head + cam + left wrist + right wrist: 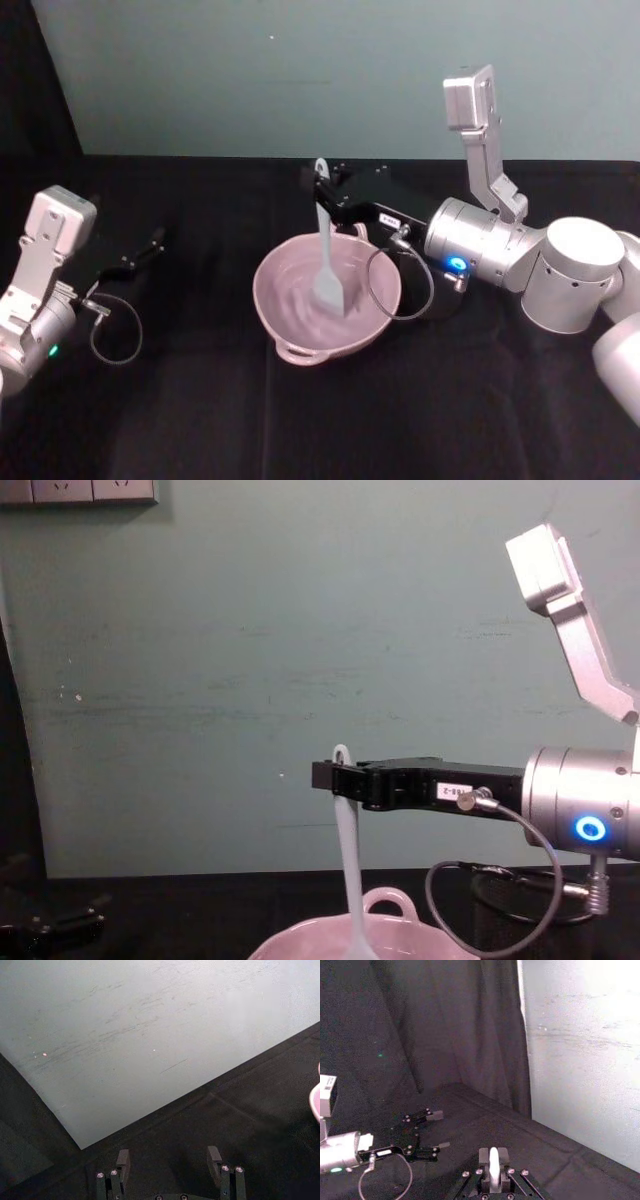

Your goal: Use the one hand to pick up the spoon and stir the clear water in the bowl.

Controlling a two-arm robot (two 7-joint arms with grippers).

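The pale pink bowl [340,345] sits mid-table, its loop handle toward me. My right gripper [324,193] reaches in from the right above the bowl's far rim and is shut on the handle of the white spoon [328,270]. The spoon hangs nearly upright, its flat blade down inside the bowl in the clear water [295,298], which shows faint swirls. From the side, the right gripper [335,777] pinches the spoon [349,870] just below its hole, above the bowl [420,942]. The spoon handle [493,1166] stands between the right fingers. My left gripper [150,245] rests open, far left.
A grey cable [385,290] loops from the right wrist over the bowl's right rim. A dark mesh cup [500,905] stands behind the bowl on the right. Black cloth covers the table [200,420]. The left gripper [169,1160] faces the wall, the bowl's edge [316,1102] beside it.
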